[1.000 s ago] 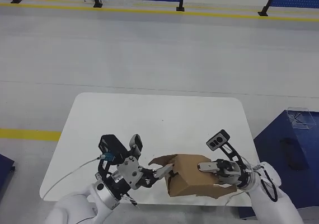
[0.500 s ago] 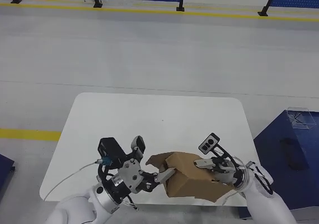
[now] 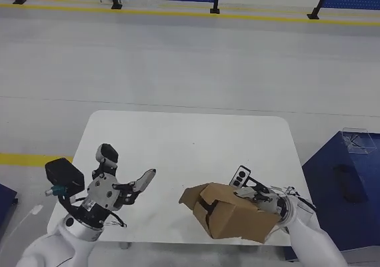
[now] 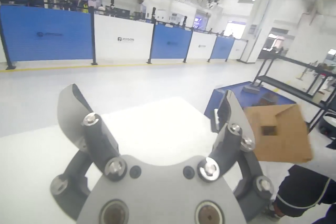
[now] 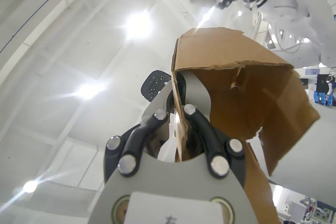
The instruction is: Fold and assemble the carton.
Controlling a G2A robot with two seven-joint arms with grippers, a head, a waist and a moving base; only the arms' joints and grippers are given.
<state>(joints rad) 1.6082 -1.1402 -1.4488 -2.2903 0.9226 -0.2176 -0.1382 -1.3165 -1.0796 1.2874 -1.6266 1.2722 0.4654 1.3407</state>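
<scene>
A pale grey hall floor [image 3: 177, 60] surrounds the white table [image 3: 183, 147] and the blue cabinet [image 3: 350, 180] beside it, and the left wrist view adds blue and white barrier panels [image 4: 47, 36] and a black rack [image 4: 288, 70]. The brown carton [image 3: 227, 213] is held tilted at the table's near right corner, partly past the edge. Its folded end with a small square gap shows in the left wrist view, while the right wrist view looks into its open end, where the right gripper [image 5: 178, 104] pinches one side wall between its fingers. The left gripper [image 4: 149, 104] hangs over the table's near left part, well apart from the carton, fingers spread wide and holding nothing.
</scene>
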